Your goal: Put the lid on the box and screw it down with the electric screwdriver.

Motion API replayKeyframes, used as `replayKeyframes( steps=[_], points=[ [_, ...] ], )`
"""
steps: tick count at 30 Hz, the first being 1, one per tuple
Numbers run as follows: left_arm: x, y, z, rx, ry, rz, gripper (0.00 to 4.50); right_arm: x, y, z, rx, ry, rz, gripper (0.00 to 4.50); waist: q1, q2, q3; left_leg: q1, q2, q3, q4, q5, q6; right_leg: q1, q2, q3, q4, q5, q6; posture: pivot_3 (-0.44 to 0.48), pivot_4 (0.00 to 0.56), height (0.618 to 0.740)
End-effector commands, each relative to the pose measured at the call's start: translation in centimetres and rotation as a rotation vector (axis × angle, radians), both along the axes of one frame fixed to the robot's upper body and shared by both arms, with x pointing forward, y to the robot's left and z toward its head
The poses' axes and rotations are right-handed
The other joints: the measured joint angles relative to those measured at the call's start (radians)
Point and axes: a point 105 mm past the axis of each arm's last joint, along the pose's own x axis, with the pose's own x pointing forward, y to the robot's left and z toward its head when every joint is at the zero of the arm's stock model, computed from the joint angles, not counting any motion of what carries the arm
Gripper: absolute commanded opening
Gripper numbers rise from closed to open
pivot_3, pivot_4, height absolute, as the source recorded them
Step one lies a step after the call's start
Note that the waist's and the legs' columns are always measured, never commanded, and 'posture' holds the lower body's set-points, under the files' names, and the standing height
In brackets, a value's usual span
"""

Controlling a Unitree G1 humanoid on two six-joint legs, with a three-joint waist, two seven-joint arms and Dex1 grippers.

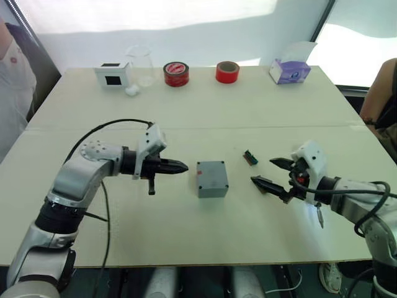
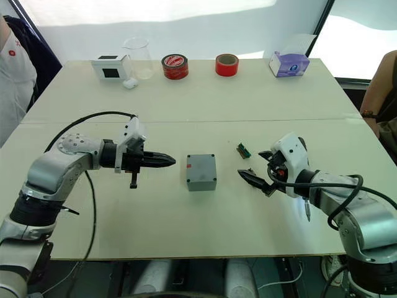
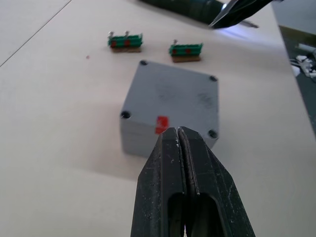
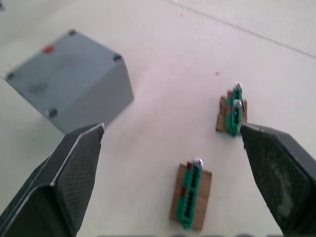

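**Head views.** The box [image 1: 212, 179] sits mid-table [image 1: 186, 112], between the two arms. The left gripper [image 1: 183, 166] hovers just beside the box's left face, jaws pressed together and holding nothing. The right gripper [image 1: 263, 171] hangs on the box's right side, clear of it, jaws spread wide and empty. A green block [image 1: 250, 157] lies just beyond it. The screwdriver [image 1: 320, 216] lies on the table by the right forearm. Its thin bit and a pale glow at the tip are visible, and the arm largely hides its body.

**Left wrist view.** The closed jaws point at the box's side that carries the red mark [image 3: 161, 123]. The lid [image 3: 173, 91] appears to be already seated flush on the box, with a dark spot at each corner. Whether these are empty holes or screw heads cannot be told. A second block [image 3: 185, 50] lies beside the first, beyond the box.

**Right wrist view.** The wide-open jaws frame the two blocks, with the box off to one side, and neither jaw touches anything.

**Step in hand.** The lid looks placed, so the fastening stage seems about to start. The next move probably calls for the right gripper to move onto the nearby green block and close on it. It would later bring the screwdriver's bit upright over one corner, while the left gripper braces the box against sliding.
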Motion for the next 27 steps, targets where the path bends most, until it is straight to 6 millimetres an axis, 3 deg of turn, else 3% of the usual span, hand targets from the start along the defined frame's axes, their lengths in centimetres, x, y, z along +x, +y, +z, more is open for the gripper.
replayKeyframes(
  steps=[1,3,9,23,27],
  points=[
    [-0.5,-1.0,1.1,-0.012,-0.036,-0.043,0.0,0.3,0.0,-0.6,-0.021,-0.024,-0.014,4.27,-0.002,0.0,0.0,0.0,0.0,0.0,0.0,0.0,0.0,0.0,0.0,0.0,0.0,0.0,0.0,0.0,0.15,0.74],
    [-0.6,-1.2,1.2,-0.015,-0.036,-0.045,0.0,0.6,-0.3,-1.3,-0.039,-0.016,-0.031,3.85,-0.003,0.0,0.0,0.0,0.0,0.0,0.0,0.0,0.0,0.0,0.0,0.0,0.0,0.0,0.0,0.0,0.15,0.74],
    [-0.9,-1.6,1.0,-0.001,-0.037,-0.062,0.0,1.7,-0.7,-2.4,-0.043,-0.013,-0.079,1.79,-0.001,0.0,0.0,0.001,0.0,0.001,0.0,0.0,0.0,0.0,0.001,0.0,0.0,0.0,0.0,0.0,0.15,0.74],
    [-1.2,-1.5,0.6,0.011,-0.032,-0.052,0.0,2.4,-0.2,-2.9,-0.002,-0.019,-0.097,1.79,-0.001,0.0,0.0,0.001,0.0,0.0,0.0,0.0,0.0,0.0,0.001,0.0,0.0,0.0,0.0,0.0,0.15,0.74],
    [-1.2,-1.6,0.6,0.005,-0.03,-0.05,0.0,2.5,-0.1,-3.1,0.001,-0.018,-0.104,0.63,-0.002,0.0,0.0,0.001,0.0,0.0,0.0,0.0,0.0,0.0,0.001,0.0,0.0,0.0,0.0,0.0,0.15,0.74]
  ],
)
